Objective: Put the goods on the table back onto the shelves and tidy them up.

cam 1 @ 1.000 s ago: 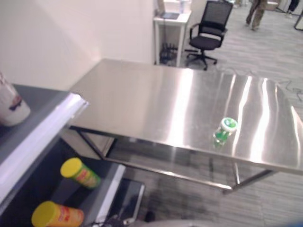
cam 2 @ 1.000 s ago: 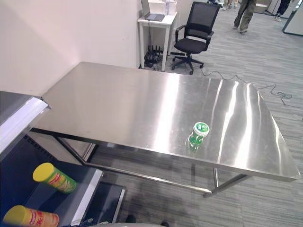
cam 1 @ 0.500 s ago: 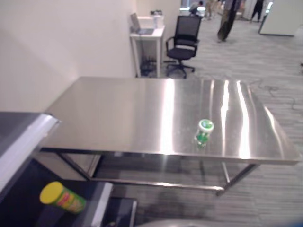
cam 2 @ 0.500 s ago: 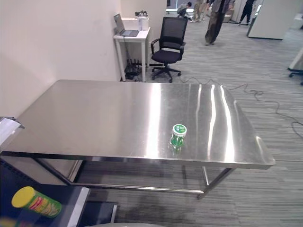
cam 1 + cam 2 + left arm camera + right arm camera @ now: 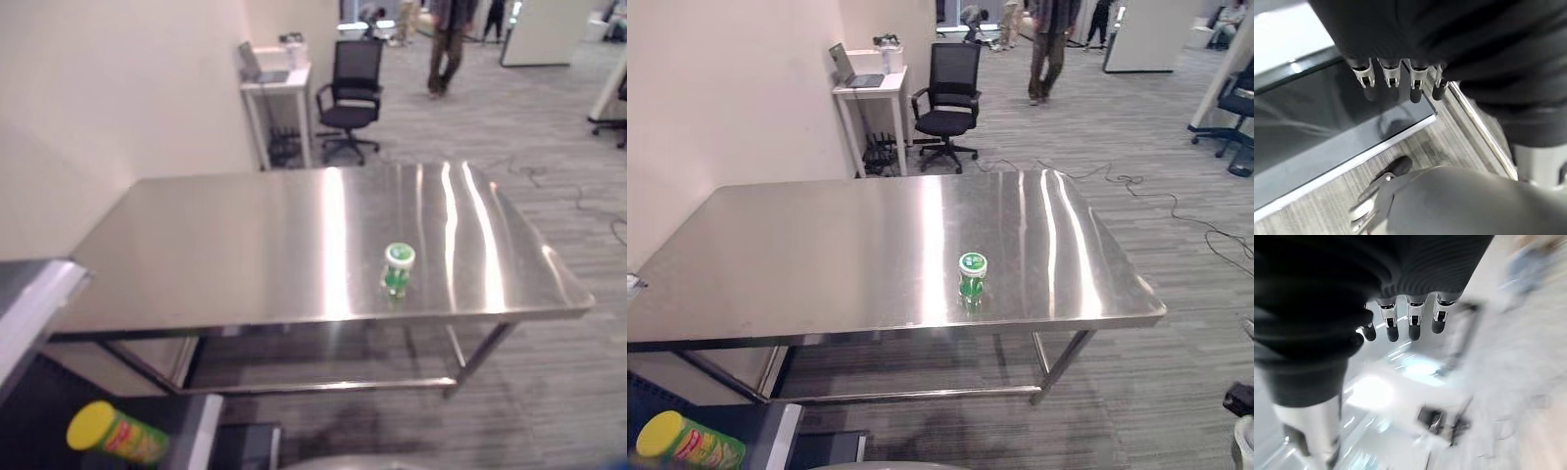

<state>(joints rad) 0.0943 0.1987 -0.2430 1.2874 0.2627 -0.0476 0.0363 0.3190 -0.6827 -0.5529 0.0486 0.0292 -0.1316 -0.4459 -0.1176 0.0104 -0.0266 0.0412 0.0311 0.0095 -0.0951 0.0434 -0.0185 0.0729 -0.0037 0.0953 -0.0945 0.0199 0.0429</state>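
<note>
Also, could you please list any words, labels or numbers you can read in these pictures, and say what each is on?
No text is legible.
Green-lidded jar on the steel table: white mark on lid, too small to read.
Yellow-capped canister on the shelf: red-and-green label, too blurred to read.

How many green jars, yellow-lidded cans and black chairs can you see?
Green jars: 1, on the steel table
Yellow-lidded cans: 1, on the shelf
Black chairs: 2
Total: 4
</note>
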